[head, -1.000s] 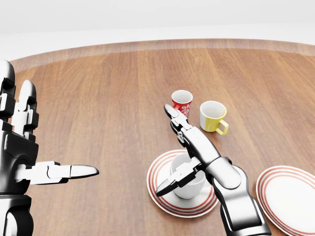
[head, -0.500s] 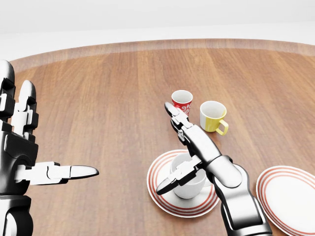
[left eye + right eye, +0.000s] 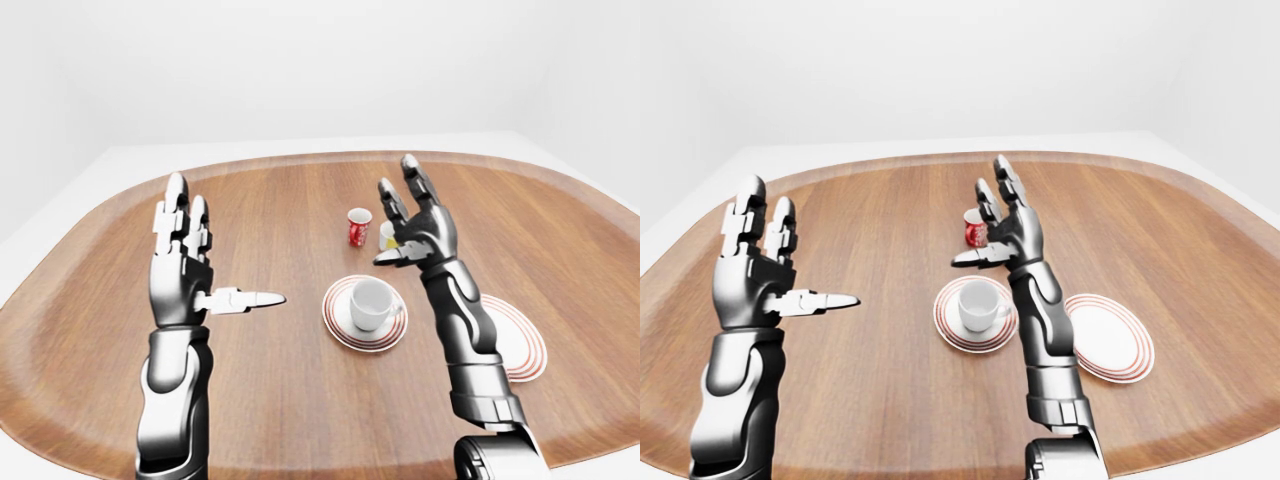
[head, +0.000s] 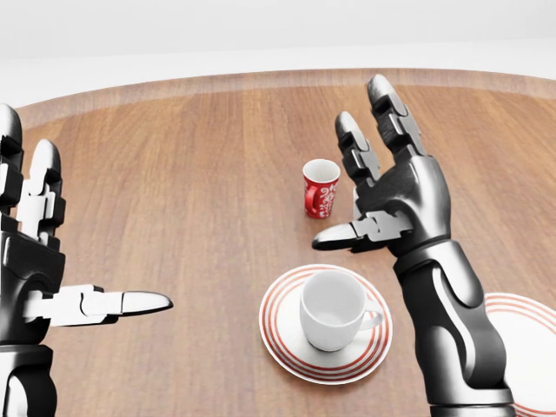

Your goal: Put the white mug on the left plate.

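Wooden tabletop (image 4: 174,174) spreads wide under my arms. On it, the left plate (image 4: 280,334), ringed in red, carries the white mug (image 4: 332,310) upright at its middle; the right plate (image 3: 1110,340) lies just beside it. My right hand (image 4: 382,187) is raised above the mug with fingers spread, holding nothing. My left hand (image 4: 39,261) hovers open, well apart. A red cup (image 4: 320,188) stands higher in the head view.

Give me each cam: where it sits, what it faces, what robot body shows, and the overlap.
Head view: on the head, angled down at the white mug on the left plate; right hand raised, fingers spread; left hand at left edge.
Left-eye view: head-mounted, wider, whole table, both forearms.
Right-eye view: same, shifted sideways.
Shared: mug, plate, red cup, both hands.
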`<state>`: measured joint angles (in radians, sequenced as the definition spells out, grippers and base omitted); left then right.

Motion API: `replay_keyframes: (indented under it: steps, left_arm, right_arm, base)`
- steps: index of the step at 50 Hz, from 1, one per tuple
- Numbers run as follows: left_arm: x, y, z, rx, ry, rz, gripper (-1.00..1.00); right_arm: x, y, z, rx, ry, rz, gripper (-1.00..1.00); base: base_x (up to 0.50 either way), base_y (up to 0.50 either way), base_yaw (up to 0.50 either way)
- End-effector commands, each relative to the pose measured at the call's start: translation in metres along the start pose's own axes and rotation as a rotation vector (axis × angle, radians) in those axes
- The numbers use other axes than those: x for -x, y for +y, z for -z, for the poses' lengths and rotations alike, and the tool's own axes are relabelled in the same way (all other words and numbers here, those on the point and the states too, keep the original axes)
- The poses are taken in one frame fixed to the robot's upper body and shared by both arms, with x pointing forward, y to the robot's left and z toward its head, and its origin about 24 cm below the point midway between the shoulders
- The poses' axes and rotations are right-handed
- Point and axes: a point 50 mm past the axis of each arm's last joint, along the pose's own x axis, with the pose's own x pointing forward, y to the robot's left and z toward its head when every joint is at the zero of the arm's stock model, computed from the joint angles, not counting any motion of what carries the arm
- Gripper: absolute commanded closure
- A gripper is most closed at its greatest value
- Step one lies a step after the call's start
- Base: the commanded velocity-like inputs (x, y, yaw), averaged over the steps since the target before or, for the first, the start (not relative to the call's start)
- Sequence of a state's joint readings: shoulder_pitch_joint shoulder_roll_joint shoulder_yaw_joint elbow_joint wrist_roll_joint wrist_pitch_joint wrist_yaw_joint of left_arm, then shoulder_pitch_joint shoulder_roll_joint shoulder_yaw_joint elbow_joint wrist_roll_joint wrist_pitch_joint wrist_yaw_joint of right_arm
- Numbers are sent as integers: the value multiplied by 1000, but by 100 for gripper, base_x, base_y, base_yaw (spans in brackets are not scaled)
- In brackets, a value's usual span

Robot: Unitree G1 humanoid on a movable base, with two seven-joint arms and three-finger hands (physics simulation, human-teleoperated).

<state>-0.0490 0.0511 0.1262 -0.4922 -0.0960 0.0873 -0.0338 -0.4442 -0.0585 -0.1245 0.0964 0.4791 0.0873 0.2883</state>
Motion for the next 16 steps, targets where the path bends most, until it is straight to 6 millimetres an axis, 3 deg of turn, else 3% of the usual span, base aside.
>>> replay_keyframes:
  steps: [1, 16]
  left_arm:
    - [-1, 1, -2, 1, -9, -3, -100]
    - [-3, 2, -2, 0, -12, -5, -100]
  right_arm:
    - [10, -9, -16, -274, -110, 84, -100]
    - [35, 2, 13, -214, -7, 73, -100]
  base:
    - [0, 0, 0]
    - [0, 0, 0]
